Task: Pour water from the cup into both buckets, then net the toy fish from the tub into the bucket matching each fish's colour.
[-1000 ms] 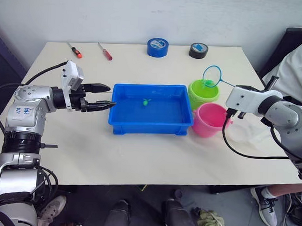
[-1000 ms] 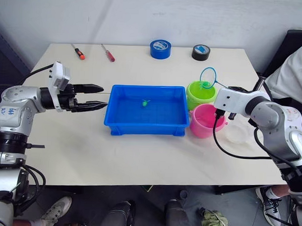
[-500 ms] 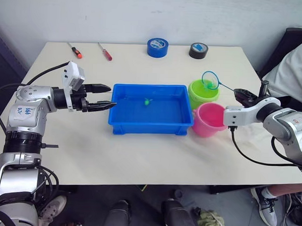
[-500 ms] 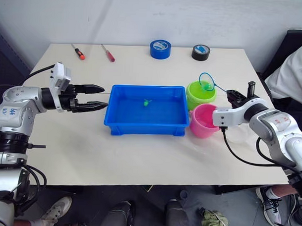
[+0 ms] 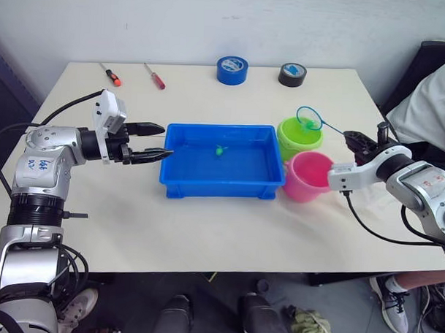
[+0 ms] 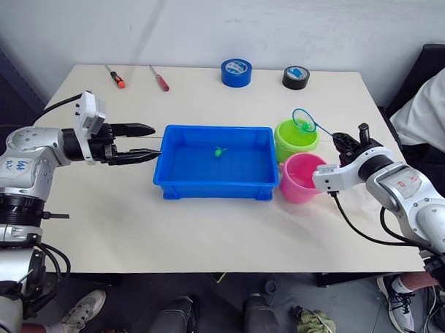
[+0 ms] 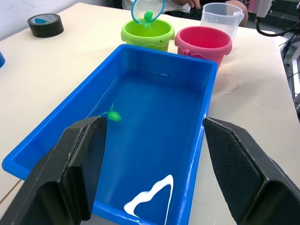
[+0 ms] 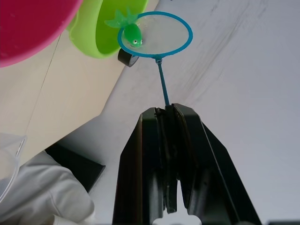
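While dumping: right gripper (image 6: 345,140) fingers are pinching net (image 8: 155,36) stick, green fish (image 8: 130,31) hovering over green bucket (image 6: 296,140)
left gripper (image 6: 141,142): fingers are sitting spread beside tub (image 6: 214,189)

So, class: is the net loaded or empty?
Loaded. A green fish sits in the net above the green bucket, its handle clamped in the right gripper.

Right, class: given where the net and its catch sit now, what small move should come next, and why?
Probably tip the net so the green fish drops into the green bucket: the right gripper holds the handle with the hoop above that matching bucket's rim.
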Motion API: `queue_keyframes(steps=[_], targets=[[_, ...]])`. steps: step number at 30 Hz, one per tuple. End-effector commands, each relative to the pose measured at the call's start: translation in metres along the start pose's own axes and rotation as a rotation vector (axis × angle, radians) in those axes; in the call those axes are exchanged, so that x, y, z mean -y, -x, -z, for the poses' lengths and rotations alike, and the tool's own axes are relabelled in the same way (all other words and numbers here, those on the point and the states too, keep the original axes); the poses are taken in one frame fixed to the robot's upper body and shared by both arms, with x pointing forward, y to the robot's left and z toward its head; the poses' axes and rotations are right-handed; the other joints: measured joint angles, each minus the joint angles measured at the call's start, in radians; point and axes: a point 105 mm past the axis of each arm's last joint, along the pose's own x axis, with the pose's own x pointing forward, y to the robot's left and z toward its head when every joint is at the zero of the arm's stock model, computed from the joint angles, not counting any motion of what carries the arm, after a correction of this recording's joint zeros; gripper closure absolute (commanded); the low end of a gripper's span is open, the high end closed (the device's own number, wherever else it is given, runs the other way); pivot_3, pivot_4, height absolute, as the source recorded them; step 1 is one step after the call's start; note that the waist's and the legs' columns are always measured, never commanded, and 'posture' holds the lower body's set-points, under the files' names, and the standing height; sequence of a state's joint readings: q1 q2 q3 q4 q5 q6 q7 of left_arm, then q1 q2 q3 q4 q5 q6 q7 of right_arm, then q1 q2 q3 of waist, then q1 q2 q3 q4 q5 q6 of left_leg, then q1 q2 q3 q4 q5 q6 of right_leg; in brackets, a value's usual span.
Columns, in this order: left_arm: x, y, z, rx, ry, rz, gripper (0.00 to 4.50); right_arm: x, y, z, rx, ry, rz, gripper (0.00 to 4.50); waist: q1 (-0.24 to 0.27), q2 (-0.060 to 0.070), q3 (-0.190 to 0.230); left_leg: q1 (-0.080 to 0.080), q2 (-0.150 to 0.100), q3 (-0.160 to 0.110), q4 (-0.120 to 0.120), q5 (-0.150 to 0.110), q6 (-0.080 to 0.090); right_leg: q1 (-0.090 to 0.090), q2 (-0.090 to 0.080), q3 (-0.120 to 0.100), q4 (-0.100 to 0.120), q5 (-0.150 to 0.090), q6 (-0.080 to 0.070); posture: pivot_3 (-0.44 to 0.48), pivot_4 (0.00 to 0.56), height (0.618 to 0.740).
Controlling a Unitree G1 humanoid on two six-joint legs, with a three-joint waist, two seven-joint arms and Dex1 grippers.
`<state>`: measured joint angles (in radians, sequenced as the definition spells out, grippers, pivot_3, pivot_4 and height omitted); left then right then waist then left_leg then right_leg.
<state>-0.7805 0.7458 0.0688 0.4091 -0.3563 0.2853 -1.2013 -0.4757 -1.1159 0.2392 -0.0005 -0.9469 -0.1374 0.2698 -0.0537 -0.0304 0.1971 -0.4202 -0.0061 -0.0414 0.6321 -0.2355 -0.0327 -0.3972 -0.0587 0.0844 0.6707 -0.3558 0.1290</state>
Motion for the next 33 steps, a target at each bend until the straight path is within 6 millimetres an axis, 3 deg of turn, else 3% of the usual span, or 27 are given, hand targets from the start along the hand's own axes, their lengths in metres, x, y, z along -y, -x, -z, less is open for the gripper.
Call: queue_keyframes(steps=[1, 8, 15, 33], targets=[[-0.002, 0.004, -0.011, 0.032, -0.034, -0.015, 0.92, 0.009, 0.003, 0.003, -0.012, 0.053, 0.061, 4.5, 0.0, 0.0, 0.0, 0.0, 0.0, 0.0, 0.0, 0.0, 0.0, 0.0, 0.0, 0.0, 0.0, 0.0, 0.0, 0.0, 0.15, 0.734], [-0.003, 0.005, -0.011, 0.032, -0.032, -0.02, 0.92, 0.008, 0.005, -0.007, 0.008, 0.084, 0.09, 4.5, -0.001, 0.0, 0.0, 0.0, 0.0, 0.0, 0.0, 0.0, 0.0, 0.0, 0.0, 0.0, 0.001, 0.0, 0.0, 0.0, 0.15, 0.734], [-0.003, 0.005, -0.011, 0.033, -0.033, -0.023, 0.92, 0.02, 0.003, -0.004, -0.024, 0.109, 0.15, 4.5, -0.001, 0.0, 0.0, 0.0, 0.0, 0.0, 0.001, 0.0, 0.0, 0.0, 0.001, 0.001, 0.002, 0.0, 0.0, 0.0, 0.15, 0.734], [-0.001, 0.007, -0.01, 0.028, -0.027, -0.025, 0.92, 0.015, 0.004, -0.001, -0.06, 0.204, 0.137, 4.5, -0.002, 0.0, 0.0, 0.0, 0.0, 0.0, 0.002, 0.0, 0.0, 0.0, 0.001, 0.001, 0.003, 0.0, 0.0, 0.0, 0.15, 0.734]])
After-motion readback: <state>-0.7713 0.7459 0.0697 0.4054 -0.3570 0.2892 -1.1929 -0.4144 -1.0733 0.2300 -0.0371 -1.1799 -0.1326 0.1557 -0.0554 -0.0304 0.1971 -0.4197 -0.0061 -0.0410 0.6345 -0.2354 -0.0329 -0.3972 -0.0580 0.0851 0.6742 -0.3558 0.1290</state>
